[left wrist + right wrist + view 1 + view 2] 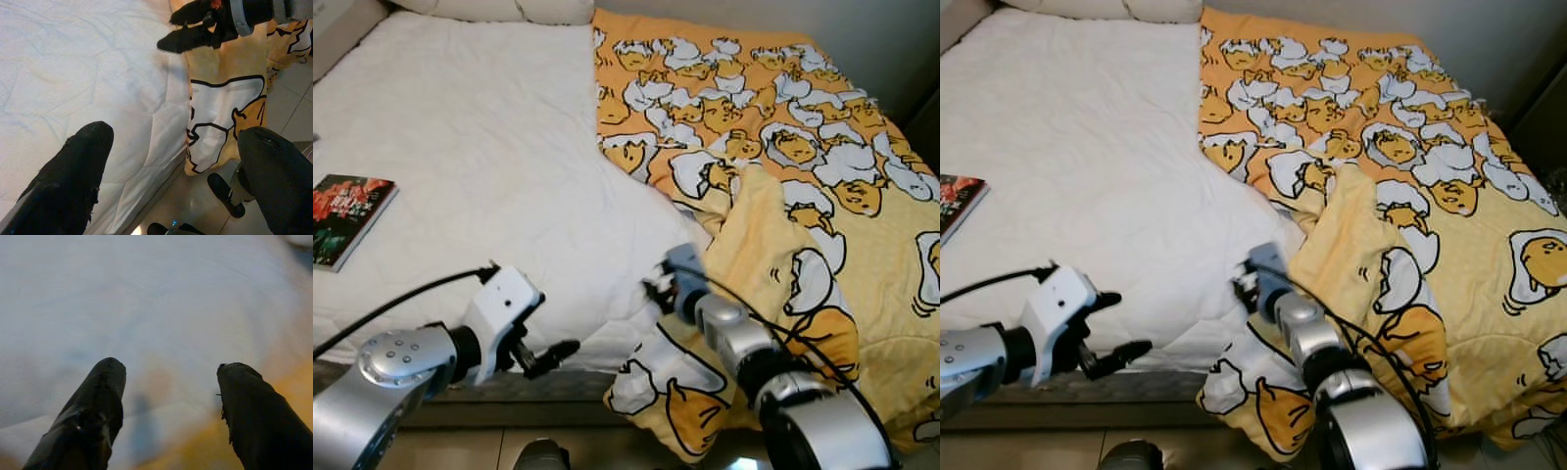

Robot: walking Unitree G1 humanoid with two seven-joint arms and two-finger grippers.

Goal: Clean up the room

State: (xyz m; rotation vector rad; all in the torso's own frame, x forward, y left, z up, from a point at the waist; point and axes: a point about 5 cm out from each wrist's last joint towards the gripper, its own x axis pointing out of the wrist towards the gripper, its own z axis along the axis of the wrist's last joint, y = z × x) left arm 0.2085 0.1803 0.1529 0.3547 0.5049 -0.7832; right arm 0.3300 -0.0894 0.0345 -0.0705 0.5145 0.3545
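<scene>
A book (348, 217) with a dark, red-flowered cover lies flat near the left edge of the bed (489, 147), on its white quilted mattress cover, well apart from everything else. At the head of the bed, pale pillows (509, 10) rest against the far edge. The yellow blanket (783, 147), printed with cartoon eggs, covers the right half of the bed; its near portion is folded back on itself and one corner hangs over the front edge toward the tiled floor (288, 93).

The left gripper (548, 357) hovers just off the bed's front edge, well above the level of the mattress top, its two black fingers (73, 176) spread wide apart and empty, touching nothing. In the left wrist view the hanging blanket corner falls between those fingers, farther off.

The right gripper (656, 289) sits at the front edge of the bed where white cover meets the blanket's fold, just beside the yellow cloth. Its fingers (98, 406) are parted with nothing between them, above blurred white and yellow fabric; whether they touch the cloth cannot be told.
</scene>
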